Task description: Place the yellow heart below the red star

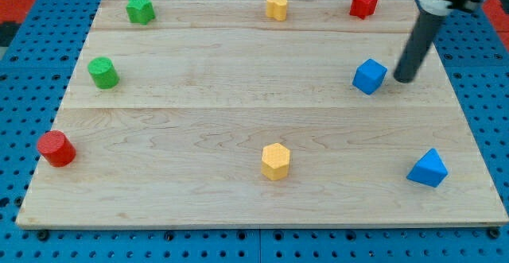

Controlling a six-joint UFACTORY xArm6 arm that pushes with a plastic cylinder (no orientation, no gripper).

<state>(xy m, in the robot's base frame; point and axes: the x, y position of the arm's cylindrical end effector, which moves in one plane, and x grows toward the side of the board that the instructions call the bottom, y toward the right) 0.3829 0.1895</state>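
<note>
The yellow heart (pixel 276 6) sits at the view's top middle of the wooden board (pixel 199 120). The red star (pixel 363 2) is at the top right, level with the heart and well to its right. My tip (pixel 400 80) rests on the board below and right of the red star, just right of a blue cube (pixel 369 76) with a small gap between them. The tip is far from the yellow heart.
A yellow hexagonal block (pixel 276 160) is at the bottom middle, and a blue triangular block (pixel 428 168) at the bottom right. A green star (pixel 140 9) and a green cylinder (pixel 102 72) are at the left, with a red cylinder (pixel 56 148) at the lower left edge.
</note>
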